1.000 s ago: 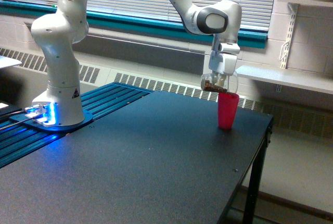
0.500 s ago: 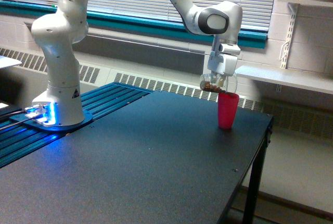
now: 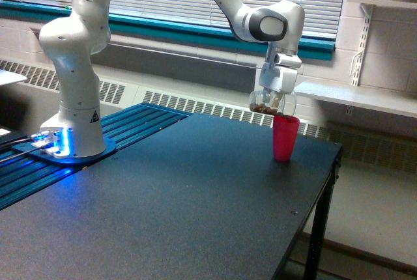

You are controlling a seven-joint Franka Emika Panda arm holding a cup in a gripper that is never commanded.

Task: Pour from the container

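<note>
Arm (image 3: 78, 45) glossy white, rounded segments. Wrist joint above gripper carried dark grey oval cap (image 3: 272, 27). Gripper (image 3: 275, 98) body white, boxy. Base column bore small black triangular mark (image 3: 93, 116). Foot glowed blue (image 3: 53, 142); dark cables trailed from it.

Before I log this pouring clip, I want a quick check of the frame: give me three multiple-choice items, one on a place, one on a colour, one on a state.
1. Where is the clear container?
A. Flat on the table
B. Held just above the cup
C. On the wall shelf

2. What colour is the cup?
A. Pink
B. Green
C. White

3. What state is the gripper in?
A. Open and empty
B. Shut on the container
C. Out of view

Answers: 1 B, the container hangs at the cup's rim, off the table. 2 A, the cup is opaque pink. 3 B, the gripper clamps the container, with brown bits showing inside.
</note>
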